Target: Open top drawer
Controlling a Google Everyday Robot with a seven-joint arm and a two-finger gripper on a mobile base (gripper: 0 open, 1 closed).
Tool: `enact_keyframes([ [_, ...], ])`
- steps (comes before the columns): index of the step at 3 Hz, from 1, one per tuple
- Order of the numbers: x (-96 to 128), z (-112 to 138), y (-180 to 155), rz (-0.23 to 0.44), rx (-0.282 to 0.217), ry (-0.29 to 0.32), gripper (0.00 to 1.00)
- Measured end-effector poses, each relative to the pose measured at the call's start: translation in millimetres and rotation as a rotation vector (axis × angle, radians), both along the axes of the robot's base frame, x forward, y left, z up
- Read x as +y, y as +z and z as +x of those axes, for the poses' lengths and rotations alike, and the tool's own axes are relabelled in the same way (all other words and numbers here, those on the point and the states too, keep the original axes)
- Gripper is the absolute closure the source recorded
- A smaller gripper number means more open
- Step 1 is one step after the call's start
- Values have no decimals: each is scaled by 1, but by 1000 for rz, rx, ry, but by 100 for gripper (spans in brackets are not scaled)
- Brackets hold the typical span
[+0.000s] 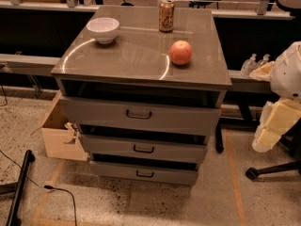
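The top drawer (99, 113) is the widest, tallest grey front of three on the grey cabinet, with a small black bar handle (138, 114) at its centre. A dark gap shows between its upper edge and the cabinet top (141, 55); its inside is hidden. The two shallower drawers (141, 149) (143, 173) sit below it. My gripper (273, 125), cream-coloured under the white arm (289, 72), hangs at the right edge of the view, well to the right of the cabinet, level with the top drawer and touching nothing.
On the cabinet top stand a white bowl (103, 29), a drink can (166, 15) and a red apple (180, 52). An open cardboard box (59, 135) sits left of the cabinet. A cable (61, 192) lies on the floor; a chair base (270, 169) is at right.
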State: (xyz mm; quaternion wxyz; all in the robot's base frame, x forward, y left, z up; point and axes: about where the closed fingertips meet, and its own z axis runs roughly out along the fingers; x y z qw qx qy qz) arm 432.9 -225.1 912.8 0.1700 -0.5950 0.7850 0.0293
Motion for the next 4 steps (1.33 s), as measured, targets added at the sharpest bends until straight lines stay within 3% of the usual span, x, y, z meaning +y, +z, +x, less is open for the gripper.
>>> enact_keyframes([
  [2, 17, -12, -69, 103, 54, 66, 0],
  [4, 61, 4, -118, 217, 40, 184, 0],
])
